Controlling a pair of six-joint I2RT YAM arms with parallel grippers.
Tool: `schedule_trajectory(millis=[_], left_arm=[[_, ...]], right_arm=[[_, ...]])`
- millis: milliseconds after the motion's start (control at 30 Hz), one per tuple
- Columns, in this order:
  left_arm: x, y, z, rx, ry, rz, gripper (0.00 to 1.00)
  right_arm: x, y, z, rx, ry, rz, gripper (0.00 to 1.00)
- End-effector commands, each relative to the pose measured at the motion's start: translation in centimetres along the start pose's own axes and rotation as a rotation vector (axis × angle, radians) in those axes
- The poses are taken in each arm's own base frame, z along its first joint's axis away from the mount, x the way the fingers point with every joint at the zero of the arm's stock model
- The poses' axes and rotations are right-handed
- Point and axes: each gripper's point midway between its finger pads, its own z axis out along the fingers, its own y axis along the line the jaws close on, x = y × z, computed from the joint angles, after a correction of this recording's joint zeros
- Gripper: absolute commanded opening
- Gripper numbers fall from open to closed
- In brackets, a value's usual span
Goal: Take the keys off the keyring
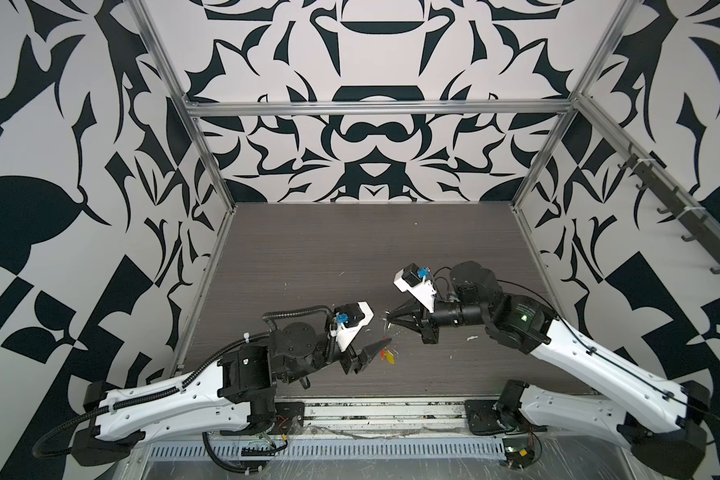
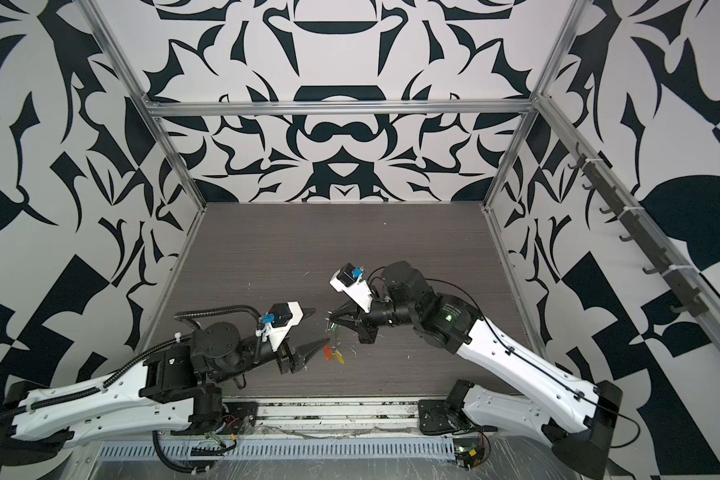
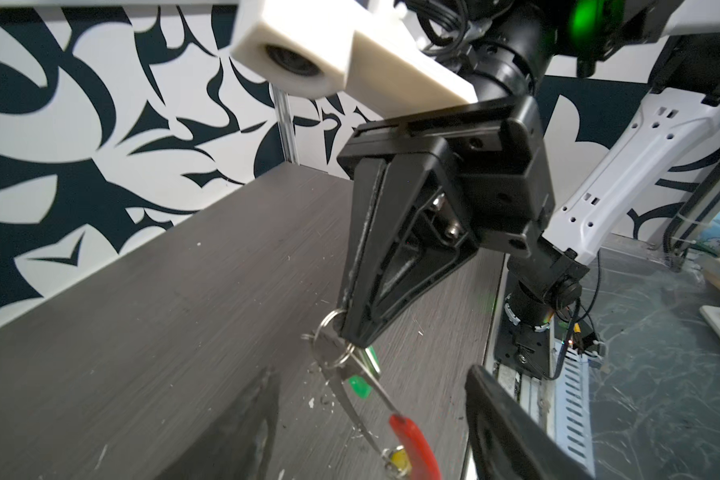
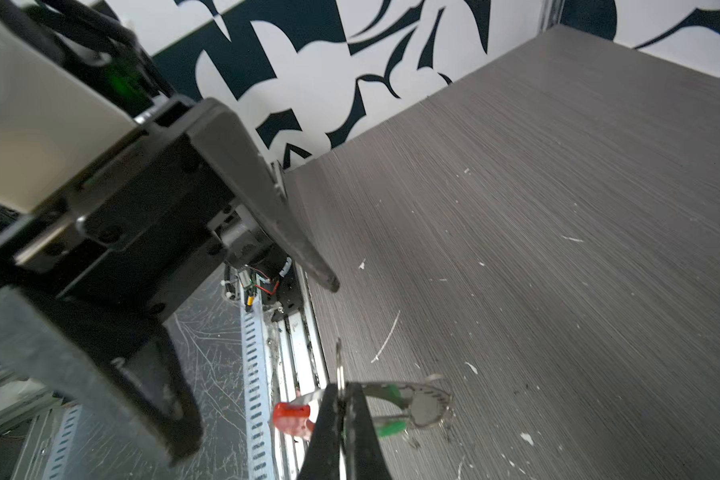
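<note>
The right pincer (image 3: 352, 332) is clamped on a small silvery split ring (image 3: 329, 345), and the whole bunch hangs from it over the near middle of the desk (image 1: 350, 249), just beside the left pincer (image 4: 258, 365), whose fingers stand well apart and hold nothing. Below the split ring trail the keys (image 4: 427, 409), a green tag (image 3: 360, 386), a yellow tag (image 3: 400, 459) and the keyring (image 3: 408, 432), a thin wire with a red sleeve (image 3: 422, 453). I cannot tell whether the lowest end touches the desk. The bunch looks light and loose. It is likely to swing and twist at any nudge, and the smooth metal of the keys and ring is probably slippery between hard fingers. The wire looks springy rather than stiff. The flat head of a key, or its plastic tag, seems the surest place for the left pincer to take hold while the right steadies the ring.
</note>
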Motion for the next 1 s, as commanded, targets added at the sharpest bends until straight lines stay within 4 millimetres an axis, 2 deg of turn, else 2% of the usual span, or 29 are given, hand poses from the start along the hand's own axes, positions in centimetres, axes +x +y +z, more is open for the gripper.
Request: schedule_trajectory(millis=[0, 67, 133, 200, 333, 433, 600, 833, 967], left_arm=[[-0.4, 0.1, -0.1, -0.01, 0.024, 0.01, 0.75], [0.0, -0.3, 0.2, 0.015, 0.047, 0.025, 0.68], [0.4, -0.8, 0.4, 0.039, 0.067, 0.038, 0.54], [0.8, -1.1, 0.6, 0.053, 0.091, 0.042, 0.44], [1.8, -1.0, 1.1, 0.066, 0.152, 0.034, 0.35], [2.4, -0.8, 1.3, 0.114, 0.182, -0.02, 0.37], [2.1, -0.4, 1.4, 0.173, 0.14, -0.088, 0.45], [1.4, -0.9, 1.5, 0.289, 0.089, -0.137, 0.43], [1.7, -1.1, 1.8, 0.307, 0.099, -0.147, 0.44]], right_arm=[[1.2, -0.4, -1.1, 0.058, 0.113, -0.059, 0.0], [1.7, -0.5, -1.2, 0.063, 0.164, -0.076, 0.0], [2.2, -0.6, -1.2, 0.06, 0.211, -0.09, 0.0], [2.8, -0.7, -1.2, 0.058, 0.25, -0.094, 0.0], [3.4, -0.4, -1.0, 0.025, 0.284, -0.106, 0.0], [3.5, -0.1, -1.0, 0.01, 0.291, -0.113, 0.0], [3.4, 0.5, -1.2, -0.022, 0.287, -0.127, 0.0], [2.4, 1.2, -1.1, -0.06, 0.23, -0.151, 0.0], [1.7, 1.5, -1.0, -0.076, 0.195, -0.166, 0.0]])
